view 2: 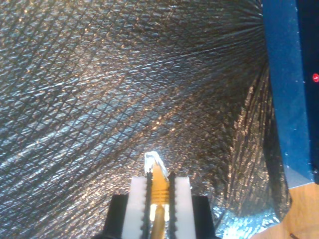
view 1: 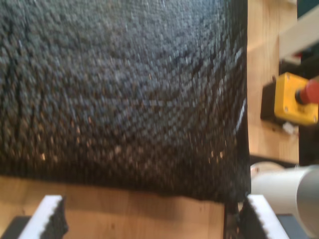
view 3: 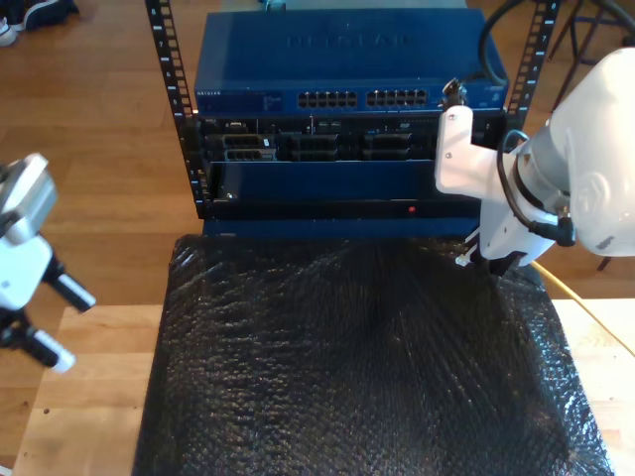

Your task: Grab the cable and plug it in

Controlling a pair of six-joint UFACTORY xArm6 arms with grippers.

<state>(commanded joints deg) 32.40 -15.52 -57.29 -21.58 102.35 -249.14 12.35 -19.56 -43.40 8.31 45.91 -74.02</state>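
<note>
The second gripper (view 2: 159,191) holds the thin yellow network cable (view 2: 158,186) between closed jaws, its clear plastic plug (view 3: 464,260) above the black bubble-textured mat (view 3: 367,367) near the blue rack switch (view 3: 347,69). The first gripper (view 1: 149,214) hangs with jaws wide at the exterior view's left, over the wooden bench (view 3: 89,397).

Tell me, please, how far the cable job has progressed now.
Done: my second gripper is shut on the yellow network cable, clear plug forward. In hand: holding it over the black mat. Left: plugging it into the blue network switch; my first gripper is open.
</note>
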